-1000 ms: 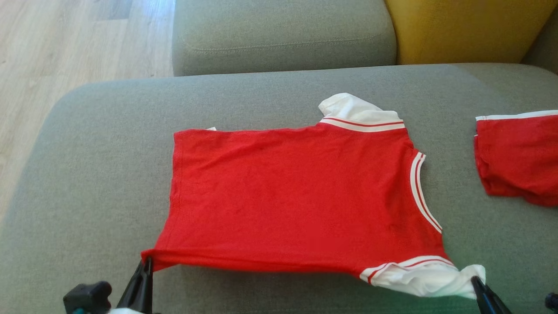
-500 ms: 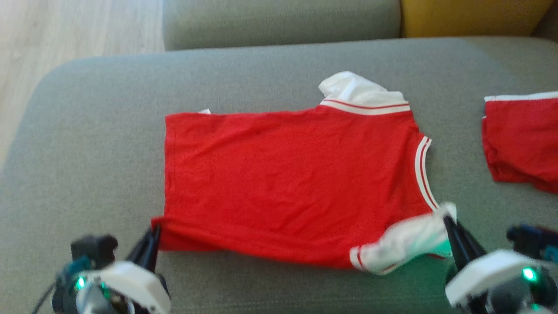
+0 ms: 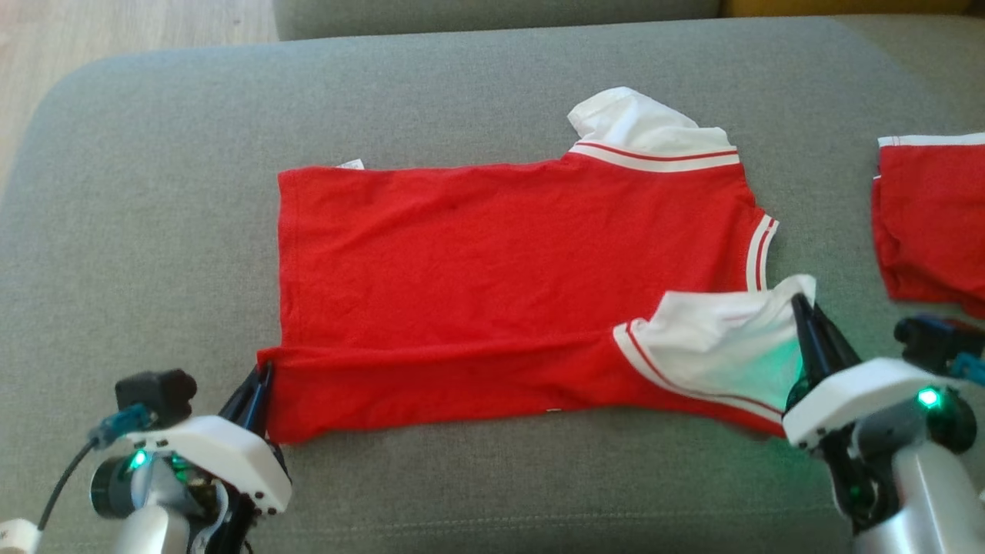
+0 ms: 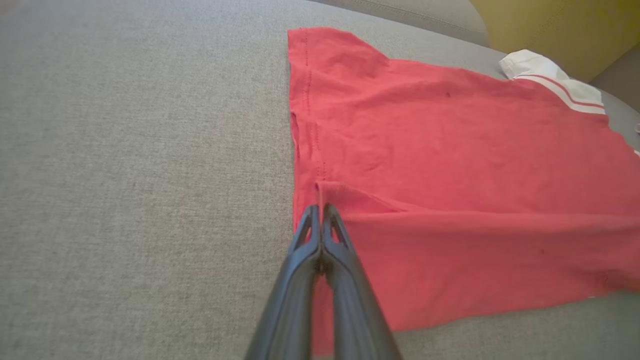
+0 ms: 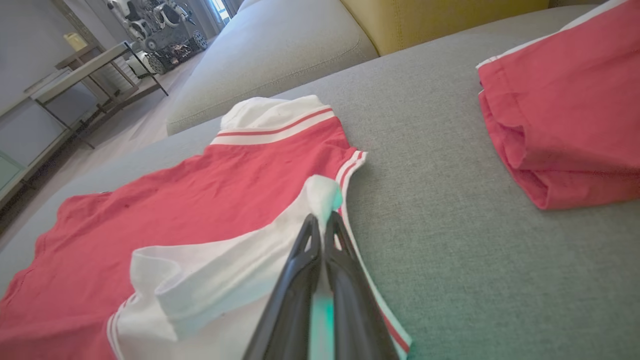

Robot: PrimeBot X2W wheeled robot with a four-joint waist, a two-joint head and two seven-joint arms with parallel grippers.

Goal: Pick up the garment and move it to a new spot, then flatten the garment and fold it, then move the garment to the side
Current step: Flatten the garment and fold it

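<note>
red garment [image 3: 477,254] on sofa [image 3: 154,192] | left tool [image 3: 264,373] clamps hem [image 4: 330,192] | right tool [image 3: 798,302] apparently clamps sleeve [image 3: 716,338]

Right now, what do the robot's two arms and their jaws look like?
The left arm has a silver-grey forearm, a white rounded wrist shell with a green light, and a black block with a blue plug and a dark cable. The right arm has the same shell, light and black block. The jaws are long, dark and tapered, with cut-outs near the tips.
</note>
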